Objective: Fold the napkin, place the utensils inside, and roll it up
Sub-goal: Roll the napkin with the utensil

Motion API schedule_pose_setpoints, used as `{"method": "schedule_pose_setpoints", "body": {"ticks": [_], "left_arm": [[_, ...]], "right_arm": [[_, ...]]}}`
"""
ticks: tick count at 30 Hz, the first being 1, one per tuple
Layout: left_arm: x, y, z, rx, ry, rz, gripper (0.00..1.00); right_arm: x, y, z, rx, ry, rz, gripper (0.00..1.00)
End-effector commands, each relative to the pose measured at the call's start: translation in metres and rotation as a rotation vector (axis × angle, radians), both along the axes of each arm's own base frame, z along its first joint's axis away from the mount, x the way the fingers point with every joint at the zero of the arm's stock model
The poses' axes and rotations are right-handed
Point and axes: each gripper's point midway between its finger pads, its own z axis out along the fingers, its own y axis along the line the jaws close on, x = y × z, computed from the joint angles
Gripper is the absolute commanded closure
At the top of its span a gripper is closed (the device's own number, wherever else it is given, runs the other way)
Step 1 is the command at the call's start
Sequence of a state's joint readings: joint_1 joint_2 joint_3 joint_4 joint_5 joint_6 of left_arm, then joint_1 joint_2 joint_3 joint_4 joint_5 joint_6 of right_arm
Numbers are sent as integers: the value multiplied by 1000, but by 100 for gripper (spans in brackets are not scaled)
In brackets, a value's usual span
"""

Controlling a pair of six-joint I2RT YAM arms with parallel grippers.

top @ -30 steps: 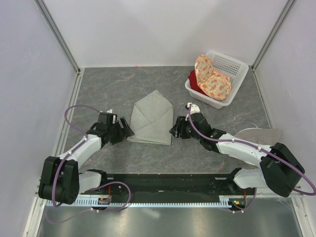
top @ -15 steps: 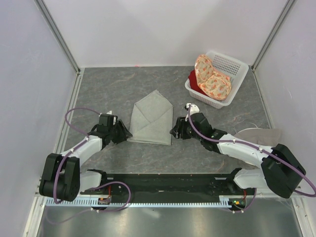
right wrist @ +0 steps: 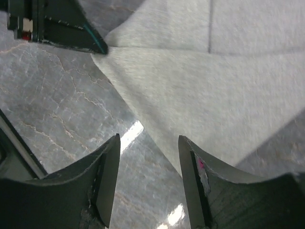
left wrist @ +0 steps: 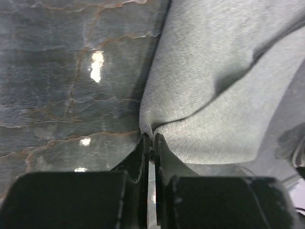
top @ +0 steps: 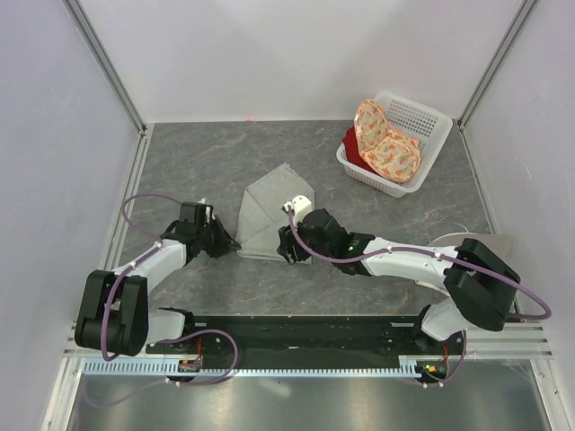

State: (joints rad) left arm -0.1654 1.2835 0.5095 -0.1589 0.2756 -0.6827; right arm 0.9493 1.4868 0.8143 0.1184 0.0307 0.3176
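The sage-grey napkin (top: 269, 211) lies folded on the dark table, pointing away from the arms. My left gripper (top: 232, 247) is at its near left corner and is shut on the napkin, pinching a small peak of cloth (left wrist: 152, 131) between the fingertips. My right gripper (top: 286, 247) hovers open over the napkin's near edge, just right of the left one. In the right wrist view its jaws straddle the napkin's edge (right wrist: 205, 81) with bare table between them, and the left gripper's finger (right wrist: 62, 28) shows at the cloth's corner. The utensils are out of view.
A white basket (top: 422, 126) at the back right holds an orange floral cloth (top: 386, 148) over something red. A paler beige cloth (top: 472, 242) lies at the right, partly behind my right arm. White walls enclose the table.
The left gripper went from open to shut on the napkin's near left corner. The right arm swung left from beside the napkin's right edge to over its near edge.
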Motion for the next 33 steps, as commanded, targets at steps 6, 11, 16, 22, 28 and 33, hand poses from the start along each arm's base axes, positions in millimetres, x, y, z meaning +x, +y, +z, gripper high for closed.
{"method": "schedule_pose_setpoints", "body": {"ticks": [6, 11, 16, 22, 28, 33], "left_arm": [[12, -13, 30, -139, 41, -101, 98], [10, -10, 33, -184, 72, -123, 98], [7, -12, 33, -219, 88, -135, 98], [7, -10, 35, -249, 92, -136, 98], [7, -10, 39, -267, 89, -138, 98], [6, -11, 40, -274, 86, -144, 98]], "right_arm": [[8, 59, 21, -96, -365, 93, 30], [2, 83, 12, -194, -497, 119, 25], [4, 105, 4, -220, -550, 87, 23], [4, 129, -9, -280, -615, 96, 21], [21, 136, -24, -373, -654, -8, 22], [31, 131, -47, -453, -659, -71, 22]]}}
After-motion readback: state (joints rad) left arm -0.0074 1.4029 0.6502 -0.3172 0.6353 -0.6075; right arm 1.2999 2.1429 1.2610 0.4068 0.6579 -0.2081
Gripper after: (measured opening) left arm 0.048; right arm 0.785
